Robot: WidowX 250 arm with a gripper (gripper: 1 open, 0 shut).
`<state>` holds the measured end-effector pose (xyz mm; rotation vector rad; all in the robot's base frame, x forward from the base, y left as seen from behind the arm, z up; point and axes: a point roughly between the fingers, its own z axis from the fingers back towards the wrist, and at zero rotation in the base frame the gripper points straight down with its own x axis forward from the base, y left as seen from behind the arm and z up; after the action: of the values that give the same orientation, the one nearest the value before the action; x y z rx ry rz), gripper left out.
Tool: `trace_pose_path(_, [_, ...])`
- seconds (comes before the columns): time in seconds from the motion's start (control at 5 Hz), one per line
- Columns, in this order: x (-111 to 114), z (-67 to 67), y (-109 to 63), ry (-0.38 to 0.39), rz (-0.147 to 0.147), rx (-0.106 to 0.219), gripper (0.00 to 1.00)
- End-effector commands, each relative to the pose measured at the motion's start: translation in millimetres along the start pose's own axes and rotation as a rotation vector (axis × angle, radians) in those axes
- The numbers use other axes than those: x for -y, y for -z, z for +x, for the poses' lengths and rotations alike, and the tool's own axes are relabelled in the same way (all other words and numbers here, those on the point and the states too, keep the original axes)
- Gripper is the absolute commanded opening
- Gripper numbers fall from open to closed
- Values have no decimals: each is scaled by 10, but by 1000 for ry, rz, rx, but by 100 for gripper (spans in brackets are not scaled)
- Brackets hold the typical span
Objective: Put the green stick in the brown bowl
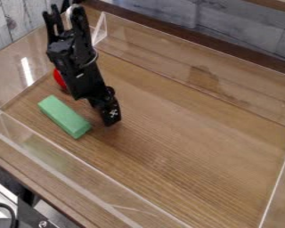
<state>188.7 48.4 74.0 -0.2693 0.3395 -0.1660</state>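
Note:
The green stick [64, 117], a flat light-green block, lies diagonally on the wooden table near the left front wall. My gripper [109, 114] hangs on the black arm just right of the stick's lower end, close to it but not holding it. Its dark fingers merge into one shape, so the jaws' state is unclear. A bit of the red ball [61, 79] shows behind the arm, left of it. The brown bowl is out of view.
Clear acrylic walls [38, 151] fence the wooden table [192, 134] on all sides. A small clear panel [97, 31] stands at the back left corner beside the arm.

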Motion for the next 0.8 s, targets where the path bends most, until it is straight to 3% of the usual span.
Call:
trace_pose_path(0.0, [-106,79,-127,-12,13,43,0])
trace_pose_path(0.4, [-250,147,-183,-32,0,49,0])
trace_pose_path(0.6, [-302,173,-223,-46,-13,53,100])
